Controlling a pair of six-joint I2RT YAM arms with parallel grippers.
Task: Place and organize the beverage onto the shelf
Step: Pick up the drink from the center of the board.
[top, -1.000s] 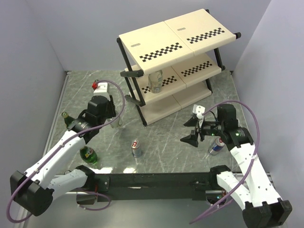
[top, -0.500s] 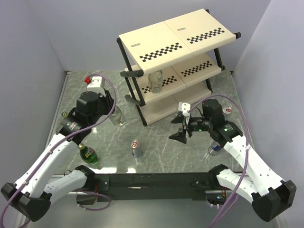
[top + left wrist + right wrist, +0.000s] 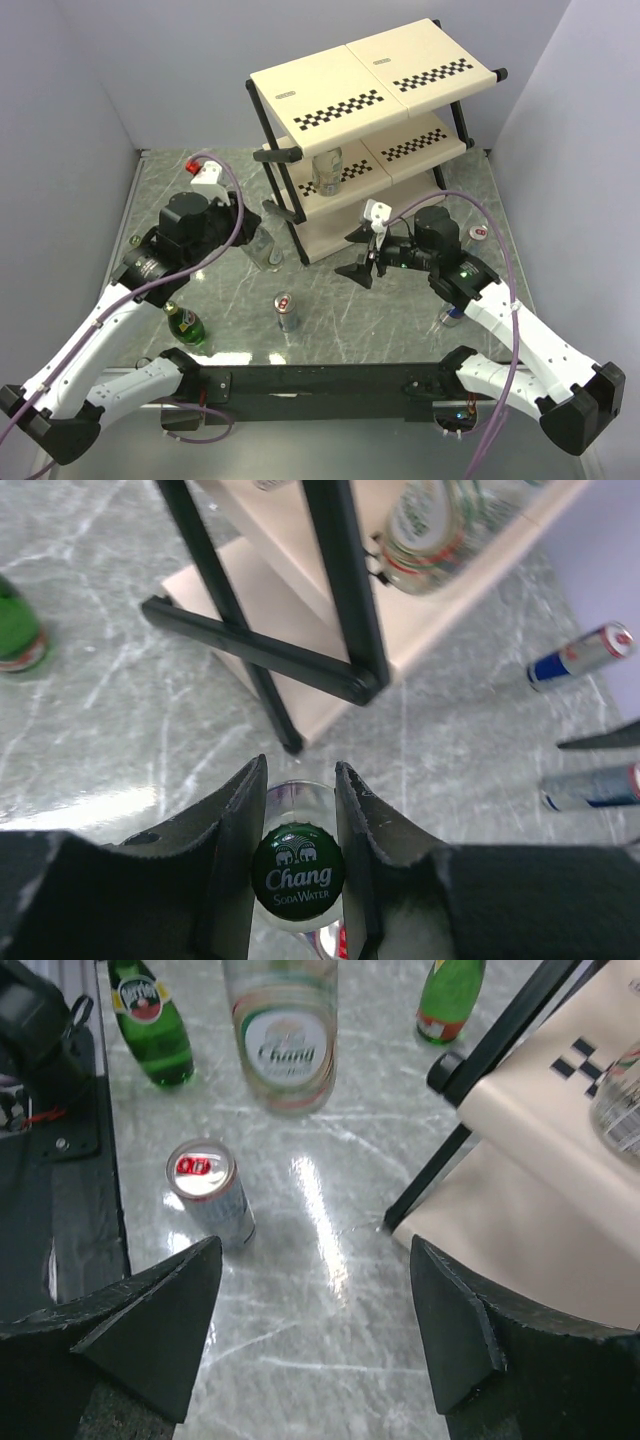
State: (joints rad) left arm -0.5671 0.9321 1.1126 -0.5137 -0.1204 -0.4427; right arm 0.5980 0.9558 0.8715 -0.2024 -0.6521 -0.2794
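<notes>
My left gripper (image 3: 300,770) is shut on the neck of a clear bottle (image 3: 297,872) with a green cap, held upright just left of the shelf (image 3: 375,75) leg; from above the bottle (image 3: 268,250) stands close to the lowest tier. A second clear bottle (image 3: 327,172) stands on the middle tier. My right gripper (image 3: 315,1250) hangs open over bare floor in front of the shelf (image 3: 540,1160), with a slim can (image 3: 210,1192) to its left and nothing between its fingers. From above, the right gripper (image 3: 362,262) sits beside the lowest tier.
A green bottle (image 3: 185,325) stands near the left arm's base and another (image 3: 135,240) peeks out at the far left. One can (image 3: 287,312) stands mid-floor; two more cans (image 3: 452,315) (image 3: 480,234) stand by the right arm. Grey walls enclose the floor.
The left arm has carried the clear bottle rightward up to the shelf's left leg. The right arm has swung left toward the shelf's front, still open.
</notes>
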